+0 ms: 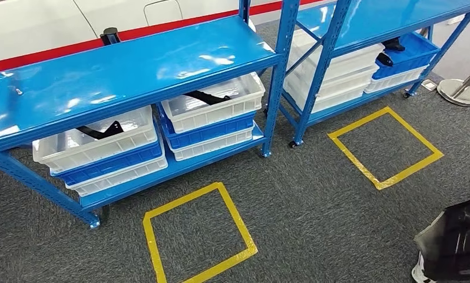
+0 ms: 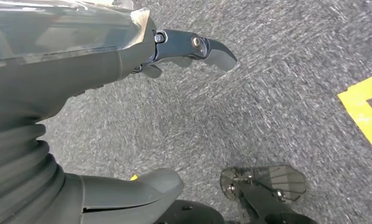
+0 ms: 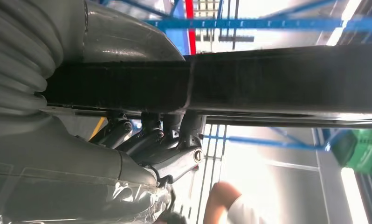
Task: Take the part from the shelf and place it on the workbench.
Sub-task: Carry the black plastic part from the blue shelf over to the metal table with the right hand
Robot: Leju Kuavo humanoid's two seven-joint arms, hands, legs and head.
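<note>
In the right wrist view my right hand grips a long black part, thumb on one side and dark fingers curled over the other. In the head view a dark shape at the lower right edge is probably that hand with the part. My left hand hangs over the grey carpet with its fingers apart and nothing in them. More black parts lie in white bins on the blue shelf: one on the left, one in the middle.
A second blue shelf with stacked white and blue bins stands at the right. Two yellow tape squares mark the carpet before the shelves. A metal post base sits far right. A person's arm is near.
</note>
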